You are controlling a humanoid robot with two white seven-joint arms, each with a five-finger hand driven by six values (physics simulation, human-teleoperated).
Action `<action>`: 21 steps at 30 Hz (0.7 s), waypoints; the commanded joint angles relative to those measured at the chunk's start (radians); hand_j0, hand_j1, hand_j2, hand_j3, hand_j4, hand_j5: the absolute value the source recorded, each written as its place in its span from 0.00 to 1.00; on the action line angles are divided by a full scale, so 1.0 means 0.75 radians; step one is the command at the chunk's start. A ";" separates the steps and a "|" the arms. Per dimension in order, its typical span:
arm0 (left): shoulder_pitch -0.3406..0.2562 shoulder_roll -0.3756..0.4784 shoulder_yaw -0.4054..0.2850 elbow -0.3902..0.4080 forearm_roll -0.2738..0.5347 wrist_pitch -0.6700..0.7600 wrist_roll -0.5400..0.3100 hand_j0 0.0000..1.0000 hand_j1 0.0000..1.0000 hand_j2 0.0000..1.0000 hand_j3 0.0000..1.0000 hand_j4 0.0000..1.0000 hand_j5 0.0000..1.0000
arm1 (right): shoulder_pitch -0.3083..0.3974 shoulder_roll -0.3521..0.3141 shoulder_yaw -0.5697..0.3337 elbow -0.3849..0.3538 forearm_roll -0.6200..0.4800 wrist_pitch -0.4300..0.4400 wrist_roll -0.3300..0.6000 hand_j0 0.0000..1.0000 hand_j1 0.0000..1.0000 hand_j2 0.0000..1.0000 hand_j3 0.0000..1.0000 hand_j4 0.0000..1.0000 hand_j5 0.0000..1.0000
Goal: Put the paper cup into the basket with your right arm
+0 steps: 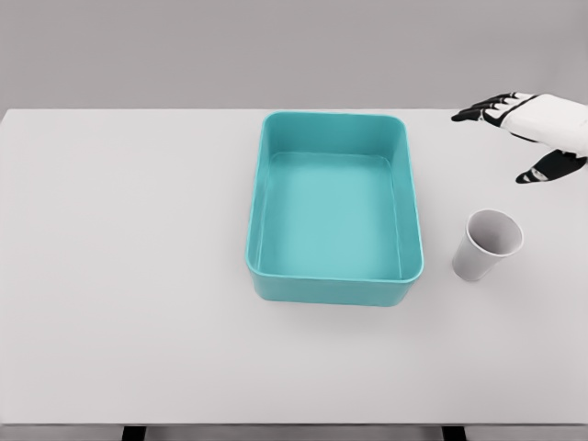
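Observation:
A white paper cup (485,244) stands upright on the table, just right of the basket. The basket (333,285) is a teal rectangular tub with nothing inside, sitting at the table's middle. My right hand (503,138) hovers at the far right edge, behind and above the cup, its dark-tipped fingers spread and holding nothing. A clear gap separates the hand from the cup. The left arm does not show.
The white table (119,276) stretches wide to the left of the basket and in front of it. Its front edge runs along the bottom of the picture, its back edge behind the basket.

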 commanded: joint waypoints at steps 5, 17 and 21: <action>0.000 0.000 0.000 0.000 0.000 0.000 0.000 1.00 1.00 1.00 1.00 1.00 1.00 | 0.004 -0.001 -0.032 -0.011 0.020 -0.007 0.000 1.00 1.00 1.00 1.00 1.00 1.00; 0.000 0.000 0.000 0.000 0.000 0.000 0.000 1.00 1.00 1.00 1.00 1.00 1.00 | 0.213 -0.167 -0.046 0.477 -0.602 -0.298 0.000 1.00 1.00 1.00 1.00 1.00 1.00; 0.000 0.000 0.000 0.000 0.000 0.000 0.000 1.00 1.00 1.00 1.00 1.00 1.00 | 0.209 -0.029 -0.042 0.686 -0.771 -0.198 0.000 1.00 1.00 1.00 1.00 1.00 1.00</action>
